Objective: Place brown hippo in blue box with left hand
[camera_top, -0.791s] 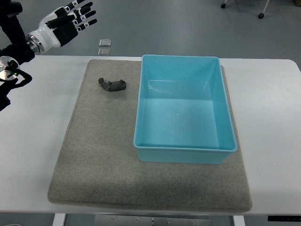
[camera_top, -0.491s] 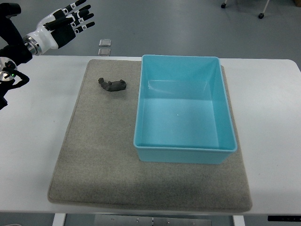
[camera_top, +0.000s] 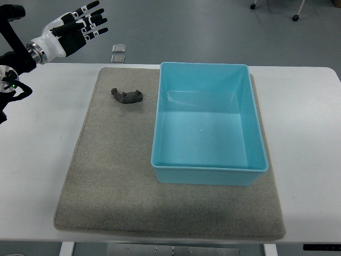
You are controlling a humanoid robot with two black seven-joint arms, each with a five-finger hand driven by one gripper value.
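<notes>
The brown hippo (camera_top: 127,96) lay on the grey mat (camera_top: 106,176), just left of the blue box (camera_top: 208,170), its long axis running left–right. The left hand (camera_top: 72,32) hung well apart — up-left, beyond the table edge — fingers spread, empty.

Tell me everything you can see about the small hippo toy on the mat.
The hippo is a small dark brown-grey figure, apparently lying on its side on the grey mat, near its far edge. It lies left of the blue box without touching it. Nothing holds it; finer details are too small to tell.
</notes>
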